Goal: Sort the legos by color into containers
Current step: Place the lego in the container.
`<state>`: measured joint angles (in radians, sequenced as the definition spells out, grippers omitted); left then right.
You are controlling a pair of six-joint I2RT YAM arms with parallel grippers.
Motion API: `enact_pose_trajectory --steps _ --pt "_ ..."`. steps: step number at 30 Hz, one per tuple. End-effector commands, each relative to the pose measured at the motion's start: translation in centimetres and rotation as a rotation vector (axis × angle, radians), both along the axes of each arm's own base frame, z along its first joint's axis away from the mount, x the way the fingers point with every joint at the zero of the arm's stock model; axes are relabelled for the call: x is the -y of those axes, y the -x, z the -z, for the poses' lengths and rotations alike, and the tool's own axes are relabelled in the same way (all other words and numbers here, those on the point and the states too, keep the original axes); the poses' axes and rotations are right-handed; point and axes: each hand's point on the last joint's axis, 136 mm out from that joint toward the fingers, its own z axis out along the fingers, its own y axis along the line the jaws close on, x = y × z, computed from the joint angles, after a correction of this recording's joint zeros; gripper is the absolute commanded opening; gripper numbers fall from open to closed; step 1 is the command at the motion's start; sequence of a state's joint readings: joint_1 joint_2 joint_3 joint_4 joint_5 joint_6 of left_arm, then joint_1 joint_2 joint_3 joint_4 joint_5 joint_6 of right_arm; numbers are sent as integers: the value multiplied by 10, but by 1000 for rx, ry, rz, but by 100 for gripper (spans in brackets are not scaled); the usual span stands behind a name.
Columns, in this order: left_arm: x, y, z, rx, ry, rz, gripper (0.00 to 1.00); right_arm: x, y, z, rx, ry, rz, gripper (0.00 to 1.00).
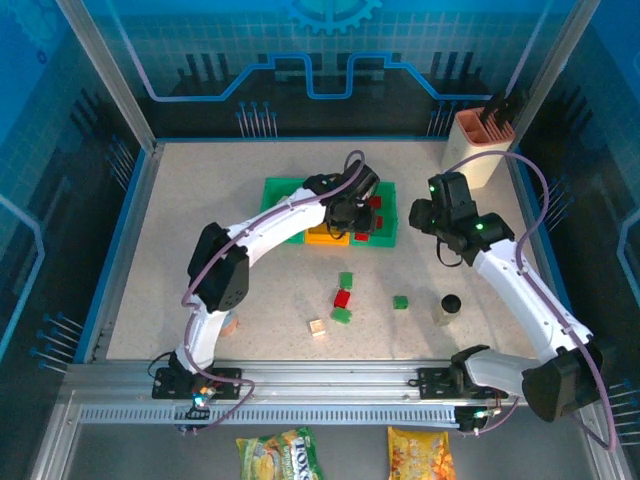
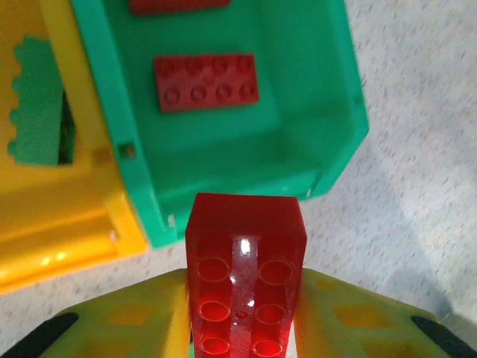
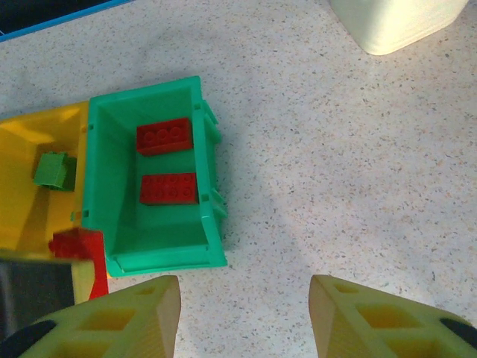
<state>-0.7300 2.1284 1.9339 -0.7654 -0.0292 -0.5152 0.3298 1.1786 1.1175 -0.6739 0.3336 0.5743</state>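
Observation:
My left gripper (image 2: pixel 246 302) is shut on a red lego (image 2: pixel 246 231), which hangs over the table just outside the near wall of the right green container (image 2: pixel 223 156). Two red legos (image 2: pixel 206 82) lie inside that container. Beside it, the orange-yellow container (image 2: pixel 67 216) holds a green lego (image 2: pixel 37 112). My right gripper (image 3: pixel 244 289) hovers open over bare table to the right of the green container (image 3: pixel 112 224), nothing between its fingers. From above, the left gripper (image 1: pixel 350 213) is over the row of containers and the right gripper (image 1: pixel 428 215) is beside it.
Loose legos lie mid-table: green ones (image 1: pixel 346 279) (image 1: pixel 400 301), a red one (image 1: pixel 342 298) and a cream one (image 1: pixel 318 327). A small dark-capped bottle (image 1: pixel 449 308) stands to the right. A tall beige holder (image 1: pixel 485 140) is at the back right. Another green container (image 1: pixel 283 192) sits left of the orange one.

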Motion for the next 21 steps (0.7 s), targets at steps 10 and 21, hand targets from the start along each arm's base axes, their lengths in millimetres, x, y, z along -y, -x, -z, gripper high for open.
enact_pose_trajectory --steps 10,21 --pt "27 -53 26 44 63 -115 39 15 17 4 -26 19 27 50" --pt "36 -74 50 44 87 -160 41 18 26 8 -36 10 34 49"
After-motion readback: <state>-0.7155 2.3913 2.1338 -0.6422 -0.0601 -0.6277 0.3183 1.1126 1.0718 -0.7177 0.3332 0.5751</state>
